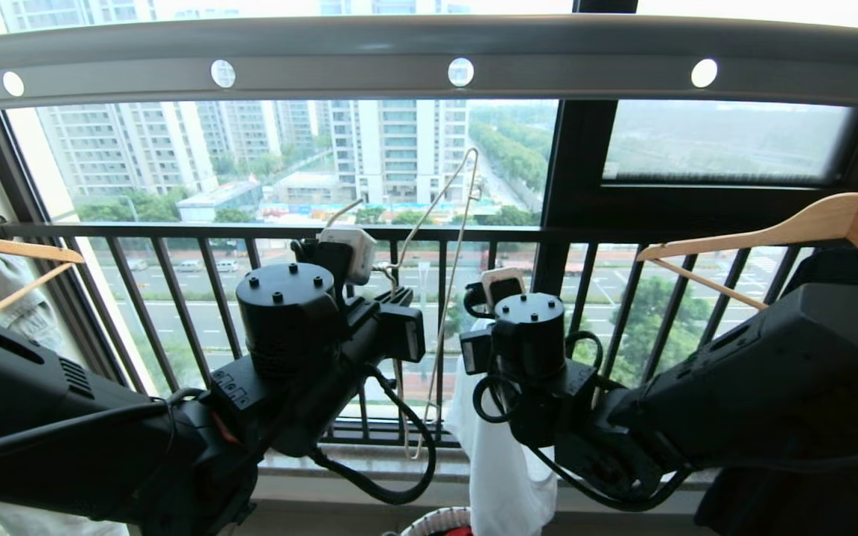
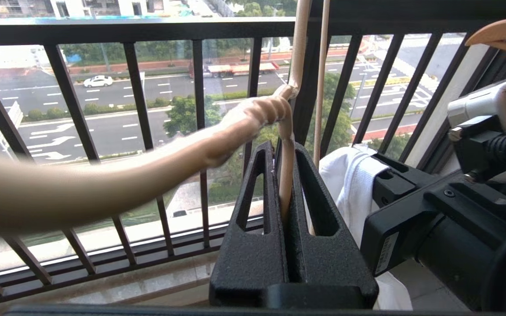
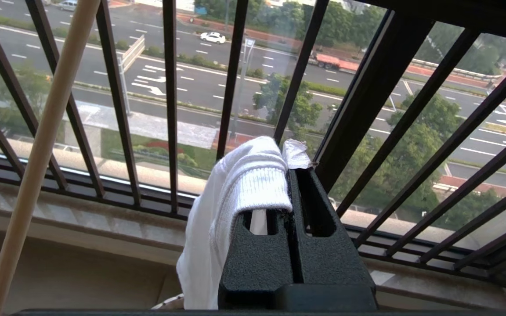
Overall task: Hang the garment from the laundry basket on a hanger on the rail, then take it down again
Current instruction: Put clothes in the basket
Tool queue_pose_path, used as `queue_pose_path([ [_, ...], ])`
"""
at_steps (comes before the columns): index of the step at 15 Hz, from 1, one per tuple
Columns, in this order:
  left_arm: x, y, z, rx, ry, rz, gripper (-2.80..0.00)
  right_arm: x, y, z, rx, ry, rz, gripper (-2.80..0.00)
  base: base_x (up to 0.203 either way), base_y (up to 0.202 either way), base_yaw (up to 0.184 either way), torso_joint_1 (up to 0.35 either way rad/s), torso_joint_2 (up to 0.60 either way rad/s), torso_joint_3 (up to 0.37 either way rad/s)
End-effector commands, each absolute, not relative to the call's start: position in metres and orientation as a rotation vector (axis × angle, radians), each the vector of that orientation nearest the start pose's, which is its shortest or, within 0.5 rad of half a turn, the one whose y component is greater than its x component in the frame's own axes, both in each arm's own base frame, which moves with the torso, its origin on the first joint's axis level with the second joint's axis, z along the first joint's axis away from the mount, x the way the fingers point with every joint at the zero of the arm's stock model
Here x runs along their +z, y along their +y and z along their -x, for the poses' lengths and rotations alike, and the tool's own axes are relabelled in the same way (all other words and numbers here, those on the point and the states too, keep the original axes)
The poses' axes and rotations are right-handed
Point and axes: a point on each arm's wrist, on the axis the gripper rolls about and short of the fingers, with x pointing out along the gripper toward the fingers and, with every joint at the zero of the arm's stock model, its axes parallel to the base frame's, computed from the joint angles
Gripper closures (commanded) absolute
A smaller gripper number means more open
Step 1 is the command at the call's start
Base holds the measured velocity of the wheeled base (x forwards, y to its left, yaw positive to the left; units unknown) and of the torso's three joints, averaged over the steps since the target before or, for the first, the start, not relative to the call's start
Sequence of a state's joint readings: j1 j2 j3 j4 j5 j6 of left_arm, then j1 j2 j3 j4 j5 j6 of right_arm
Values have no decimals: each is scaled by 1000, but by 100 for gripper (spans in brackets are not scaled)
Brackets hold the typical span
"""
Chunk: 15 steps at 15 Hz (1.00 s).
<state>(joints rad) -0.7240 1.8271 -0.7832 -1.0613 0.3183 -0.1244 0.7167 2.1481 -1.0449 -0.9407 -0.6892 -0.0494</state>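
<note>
A balcony window with black vertical bars looks over towers and a road. In the head view, the rail [image 1: 429,63] shows four holes; two wooden hangers [image 1: 794,227] are cut off at the edges, and the laundry basket [image 1: 436,521] barely shows. In the left wrist view, the left gripper [image 2: 284,164] is clamped on the hanger [image 2: 286,131]. In the right wrist view, the right gripper [image 3: 291,184] pinches the garment [image 3: 231,206], its print hidden.
</note>
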Motion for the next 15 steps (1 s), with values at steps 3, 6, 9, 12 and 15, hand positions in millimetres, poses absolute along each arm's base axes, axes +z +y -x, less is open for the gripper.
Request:
queue_pose_path([
  [3, 146, -215, -271, -369, 89, 75, 0, 58, 253, -336, 74, 203, 214, 0, 0, 0, 0, 0, 0, 0],
  [6, 116, -217, -287, -340, 159, 33, 0, 36, 247, -347, 91, 219, 223, 0, 0, 0, 0, 0, 0, 0],
  [9, 109, -216, -295, -326, 171, 30, 0, 18, 241, -354, 105, 244, 243, 0, 0, 0, 0, 0, 0, 0],
  [12, 111, -214, -299, -316, 162, 36, 0, 0, 239, -356, 108, 280, 293, 0, 0, 0, 0, 0, 0, 0],
  [15, 115, -213, -298, -315, 150, 41, 0, -12, 240, -363, 102, 291, 301, -280, 0, 0, 0, 0, 0, 0],
])
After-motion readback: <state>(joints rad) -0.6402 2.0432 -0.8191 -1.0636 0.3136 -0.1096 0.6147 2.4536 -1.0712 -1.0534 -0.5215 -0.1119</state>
